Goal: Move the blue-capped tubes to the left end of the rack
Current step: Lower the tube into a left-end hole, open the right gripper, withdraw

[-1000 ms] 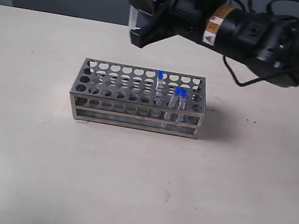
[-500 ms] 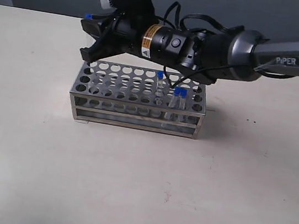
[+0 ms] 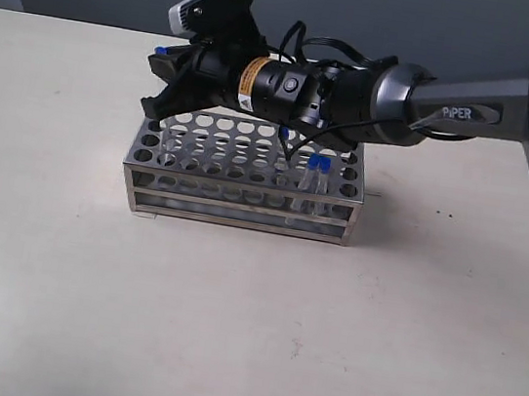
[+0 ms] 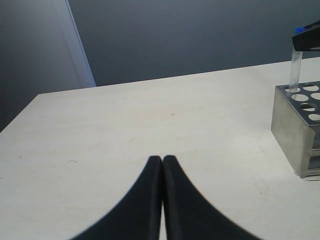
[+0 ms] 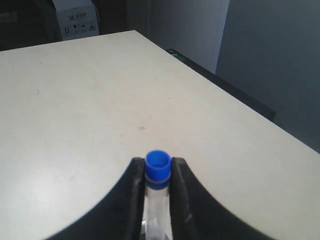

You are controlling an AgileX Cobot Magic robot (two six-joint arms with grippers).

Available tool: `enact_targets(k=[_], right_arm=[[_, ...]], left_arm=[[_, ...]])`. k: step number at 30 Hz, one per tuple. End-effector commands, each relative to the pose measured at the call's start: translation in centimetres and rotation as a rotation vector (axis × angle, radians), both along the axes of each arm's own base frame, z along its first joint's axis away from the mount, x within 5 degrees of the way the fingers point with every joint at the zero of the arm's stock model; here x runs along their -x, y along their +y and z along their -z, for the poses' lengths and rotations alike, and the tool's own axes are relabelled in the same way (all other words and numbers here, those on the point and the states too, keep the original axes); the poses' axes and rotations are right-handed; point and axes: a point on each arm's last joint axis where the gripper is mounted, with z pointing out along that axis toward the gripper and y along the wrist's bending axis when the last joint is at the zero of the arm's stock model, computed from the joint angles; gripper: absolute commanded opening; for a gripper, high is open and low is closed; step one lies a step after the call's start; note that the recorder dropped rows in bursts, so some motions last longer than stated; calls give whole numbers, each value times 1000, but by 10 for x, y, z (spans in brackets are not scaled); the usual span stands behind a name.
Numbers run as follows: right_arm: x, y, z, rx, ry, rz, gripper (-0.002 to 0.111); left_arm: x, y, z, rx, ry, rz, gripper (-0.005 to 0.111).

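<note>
Right wrist view — jaws clamp one blue-capped tube (image 5: 158, 172) over the rack (image 3: 243, 183).

Exterior camera angled down on the rack (image 3: 240, 160), left wrist low over the table (image 4: 150, 115) facing its end, right wrist tight on the blue-capped tube (image 5: 158, 167) all three share.

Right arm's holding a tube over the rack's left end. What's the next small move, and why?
Probably ease the right gripper straight down: its clamped blue-capped tube hangs near upright, tip at the rack's left-end holes, not yet seated.
</note>
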Motion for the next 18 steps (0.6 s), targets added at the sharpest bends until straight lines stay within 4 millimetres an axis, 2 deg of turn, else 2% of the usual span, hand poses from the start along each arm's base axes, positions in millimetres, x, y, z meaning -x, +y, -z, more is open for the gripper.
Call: enact_targets(k=[1,3,8,14,18], right_arm=[[-1,1,5,-2,20,3,-1],[-2,2,14,6,44,6,-1],[-2,2,20,8,56,4,0],[-1,2,21,19,47,-10,31],[-1,3,20,15,45,-12,34]], left_arm=[[0,-1,-1,4,-9,8,0],[0,-1,-1,4,-9,8,0],[0,-1,-1,4,-9,8,0],[0,-1,-1,4,-9,8,0],[0,-1,-1,4,-9,8,0]])
